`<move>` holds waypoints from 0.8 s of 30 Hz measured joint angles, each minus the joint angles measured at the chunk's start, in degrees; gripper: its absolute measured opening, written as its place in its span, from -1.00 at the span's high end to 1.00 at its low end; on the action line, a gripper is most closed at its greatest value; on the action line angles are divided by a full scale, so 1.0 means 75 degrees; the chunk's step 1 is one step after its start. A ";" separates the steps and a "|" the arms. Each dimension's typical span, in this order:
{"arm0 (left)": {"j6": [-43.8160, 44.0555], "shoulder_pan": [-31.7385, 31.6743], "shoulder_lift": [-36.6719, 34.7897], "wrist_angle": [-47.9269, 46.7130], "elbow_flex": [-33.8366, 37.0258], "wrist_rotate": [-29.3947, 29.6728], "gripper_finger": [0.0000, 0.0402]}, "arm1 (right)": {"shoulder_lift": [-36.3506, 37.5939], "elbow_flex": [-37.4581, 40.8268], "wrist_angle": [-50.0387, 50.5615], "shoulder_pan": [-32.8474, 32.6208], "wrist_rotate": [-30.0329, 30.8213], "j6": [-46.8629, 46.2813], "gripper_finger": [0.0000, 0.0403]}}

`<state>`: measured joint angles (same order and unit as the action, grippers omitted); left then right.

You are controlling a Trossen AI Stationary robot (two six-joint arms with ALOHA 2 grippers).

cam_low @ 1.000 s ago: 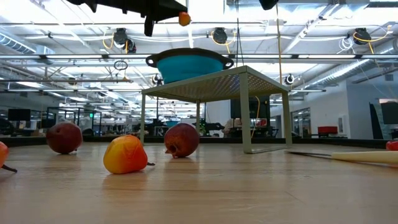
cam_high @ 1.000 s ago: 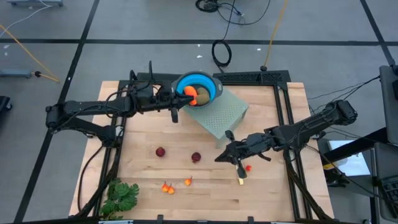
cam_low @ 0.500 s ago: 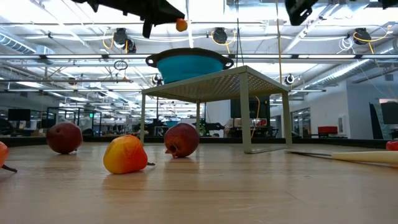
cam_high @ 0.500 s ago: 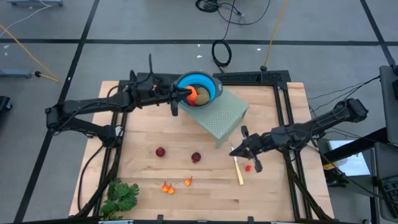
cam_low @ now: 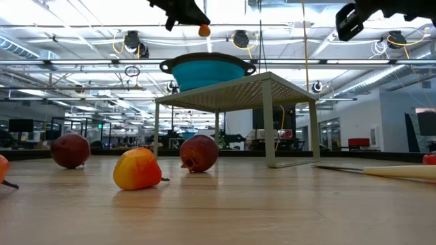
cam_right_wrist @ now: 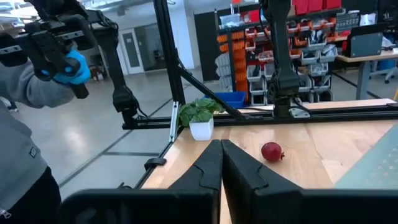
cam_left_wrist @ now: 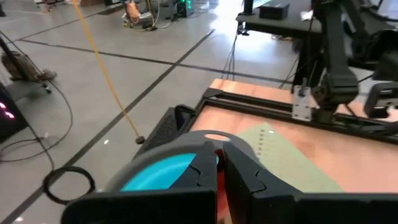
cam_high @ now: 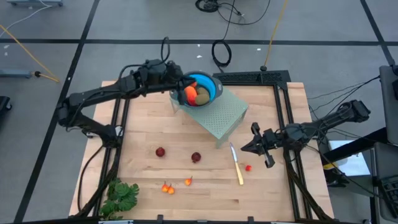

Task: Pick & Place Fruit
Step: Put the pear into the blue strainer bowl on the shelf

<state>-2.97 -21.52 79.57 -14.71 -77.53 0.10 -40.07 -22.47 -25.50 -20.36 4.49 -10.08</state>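
- While the left gripper is hanging over the left rim of the blue bowl, its fingers are pressing together on a small round orange fruit, which is showing as an orange blob right above the bowl in the low view.
- Sitting inside that bowl beside an orange-red piece is an olive-brown oval.
- Carrying the bowl is a pale green perforated stand, which is standing on the wooden table.
- Over on the right side, the right gripper is hovering above the table with its fingers closed on nothing.
- Lying just beside it on the wood is a yellow-handled knife, with one tiny orange-red bit resting close to the handle.
- Two dark red balls are sitting out in the open: one dark red ball towards the left, the other dark red ball nearer the stand.
- Closer to the front edge, a pair of orange-red bits is lying together, and a single orange bit is lying just beside them.
- At the front left corner, a leafy green bunch is resting on the table.
- Beyond the table edge, in the right wrist view, a person in a grey sleeve is standing with a blue-gloved hand.
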 joint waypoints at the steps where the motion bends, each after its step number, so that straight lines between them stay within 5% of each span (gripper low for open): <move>1: -0.0063 -0.0048 0.0097 -0.0033 -0.0113 -0.0001 1.00 | 0.0099 0.0067 0.0001 0.0001 -0.0001 0.0001 1.00; 24: -0.0127 -0.1012 0.1498 -0.0012 -0.0607 -0.0219 1.00 | 0.1453 0.1079 -0.0002 0.0000 -0.0012 -0.0287 1.00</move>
<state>-3.92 -29.12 90.81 -14.80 -82.08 -1.54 -29.18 -14.38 -25.52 -20.36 4.40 -12.23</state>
